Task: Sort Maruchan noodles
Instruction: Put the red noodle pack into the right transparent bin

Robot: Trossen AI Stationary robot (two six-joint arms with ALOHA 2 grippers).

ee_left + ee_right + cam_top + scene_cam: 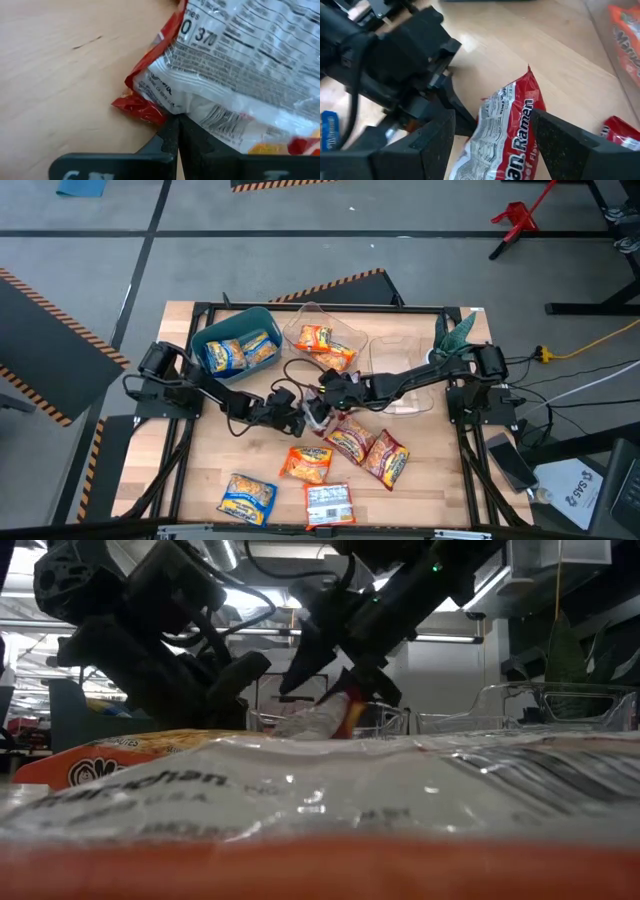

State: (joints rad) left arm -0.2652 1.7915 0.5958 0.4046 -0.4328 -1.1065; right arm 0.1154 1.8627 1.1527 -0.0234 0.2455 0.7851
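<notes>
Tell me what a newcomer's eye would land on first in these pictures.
At the table's middle, the left gripper is shut on the edge of a red-white packet, while the right gripper straddles that packet with fingers open. Loose packets lie scattered on the near half of the wooden table, and the teal bin at the far left holds blue-yellow ones.

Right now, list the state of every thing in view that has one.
Left pincer: shut on the red packet's edge.
Right pincer: open, straddling the red packet.
Red packet: between both arms.
Teal bin: holds blue-yellow packets.
Clear container: holds orange packets.
</notes>
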